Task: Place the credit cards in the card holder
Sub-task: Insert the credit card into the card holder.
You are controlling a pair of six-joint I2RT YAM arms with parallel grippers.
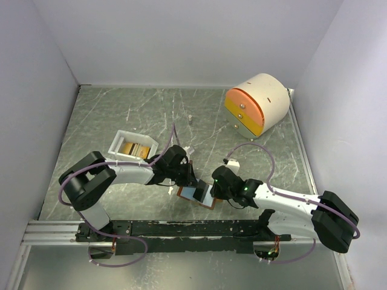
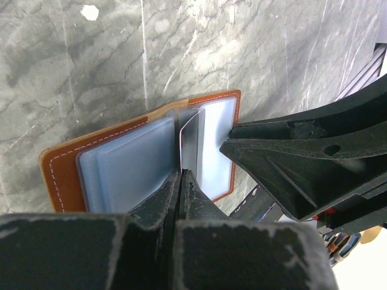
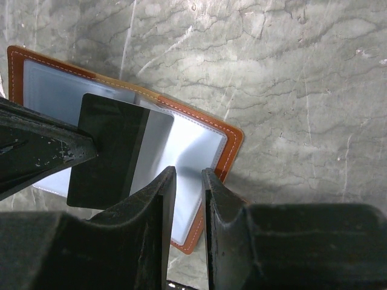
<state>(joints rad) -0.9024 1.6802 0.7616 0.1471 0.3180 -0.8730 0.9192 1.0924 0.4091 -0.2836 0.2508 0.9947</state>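
far to the left, the white tray (image 1: 118, 140) stands on the bench (image 3: 302, 90) with the remaining cards (image 1: 134, 149) in it, gold-yellow ones as far as i can see. they are well apart from my work now.

my left gripper (image 2: 181, 176) is closed tight on one credit card (image 3: 112, 151), pinching it by one long edge. i hold it on its edge, almost upright, so that the free edge can slide into a pocket and not lie flat on top. the card looks dark on most of its face, with a silver-grey part toward the right. from my left wrist it is only a thin pale line.

the card holder (image 2: 60, 172) lies open on the bench, just under the card and between my two grippers. it is rust-brown outside with pale stitching, and has blue-grey pockets inside. the card's free edge is near the fold; i cannot tell if it is already in a pocket.

my right gripper (image 3: 188, 184) has its jaws a little apart, with nothing between them that i can see. its tips are at the right half of the holder, i think to keep it open and steady.

the round cream-and-orange drawer unit (image 1: 260, 99) stands far to the right, not involved.
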